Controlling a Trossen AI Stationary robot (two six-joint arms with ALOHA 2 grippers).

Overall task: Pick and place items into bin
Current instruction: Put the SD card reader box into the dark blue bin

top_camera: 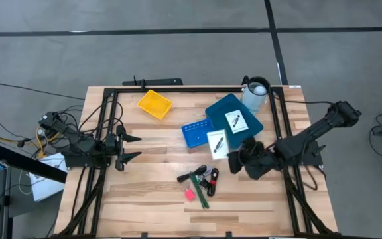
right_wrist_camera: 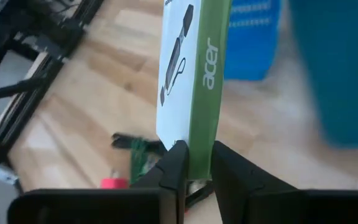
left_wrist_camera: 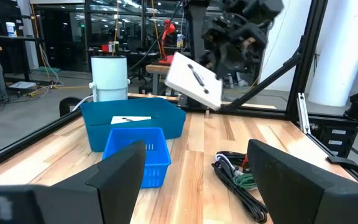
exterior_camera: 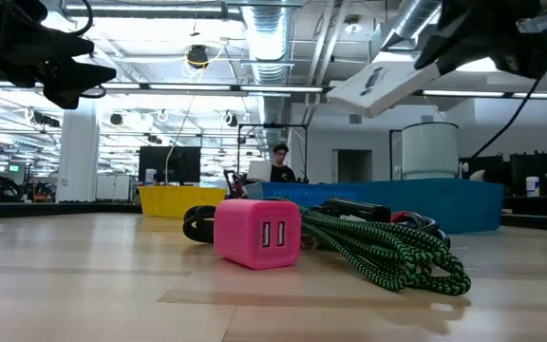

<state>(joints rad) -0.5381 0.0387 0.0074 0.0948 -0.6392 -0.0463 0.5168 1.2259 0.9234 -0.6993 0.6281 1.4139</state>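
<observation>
While my right gripper [right_wrist_camera: 192, 167] clamps a white box [right_wrist_camera: 188, 74], only its wrist view shows the green "acer" edge; my left gripper [top_camera: 132, 147] waits open.

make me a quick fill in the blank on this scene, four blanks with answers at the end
1. The right gripper is shut on a white ____ with a green edge.
2. Another white box lies inside the large ____ bin.
3. The pink charger block sits on the table beside a black-and-____ cord.
4. The left gripper waits with its fingers ____, holding nothing.

Answers: box; blue; green; open
</observation>
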